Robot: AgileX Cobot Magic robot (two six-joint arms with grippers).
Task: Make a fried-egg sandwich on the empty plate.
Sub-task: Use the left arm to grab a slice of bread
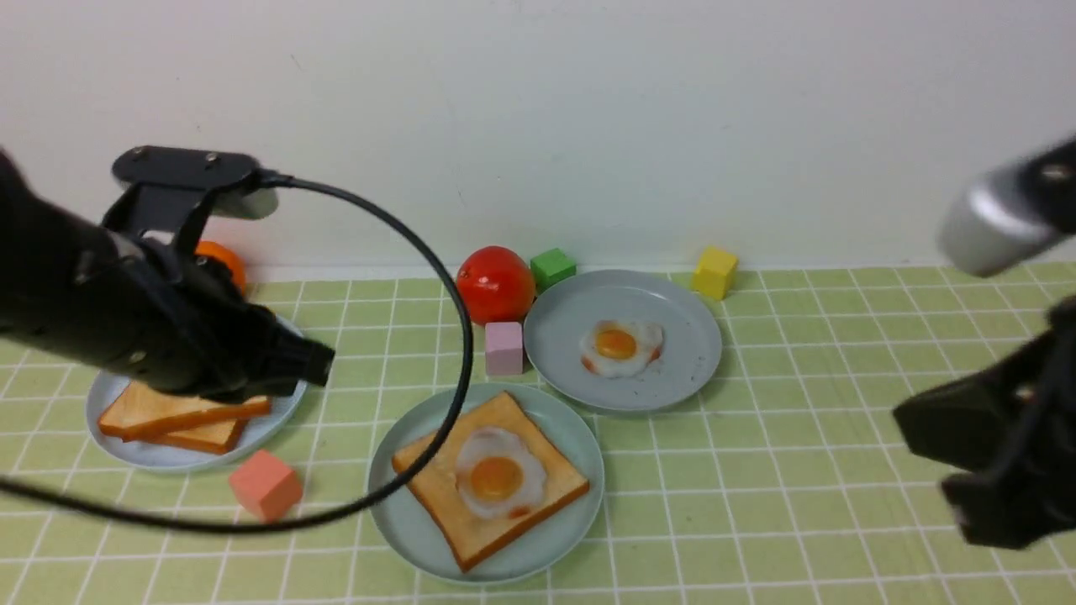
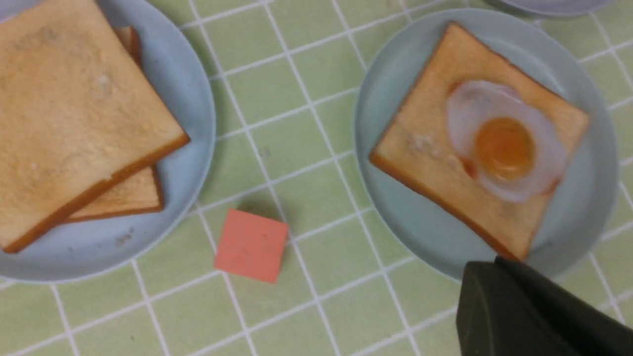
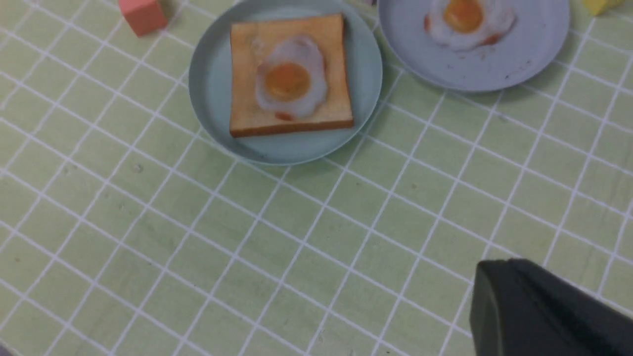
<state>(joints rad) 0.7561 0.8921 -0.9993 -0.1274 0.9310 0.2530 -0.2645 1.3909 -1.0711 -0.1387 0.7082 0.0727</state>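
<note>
left gripper (image 1: pixel 315 363) is closed on nothing, fingers pressed together, hanging over the cloth to the right of the left bluish plate (image 1: pixel 282 416). right gripper (image 3: pixel 494 287) is blurred at the right edge of the front view; it looks closed and empty, up over bare cloth.

surface is a pale green cloth (image 1: pixel 799 470) with a white grid. a plain white wall (image 1: pixel 588 126) stands just behind it.

half-built sandwich (image 1: pixel 492 504) lies on the teal-green plate (image 1: pixel 395 512) at centre front: one toast slice (image 1: pixel 487 542) with a fried egg (image 1: pixel 496 475) on top, no top slice. two more toast slices (image 1: pixel 168 412) are stacked askew on the left bluish plate. back plate (image 1: pixel 672 370) holds a lone egg (image 1: pixel 620 346), and its rim sits just beside the teal-green rim.

a pink block (image 1: pixel 504 348) is wedged between the tomato (image 1: pixel 496 284), back plate and teal-green plate. the salmon cube (image 1: pixel 266 485) sits between the left plate and teal-green plate. green cube (image 1: pixel 552 269) and yellow cube (image 1: pixel 714 271) stand near the wall.

black cable (image 1: pixel 454 336) loops from the left arm in front of the teal-green plate's left side. widest open stretch of cloth is right of both egg plates.
</note>
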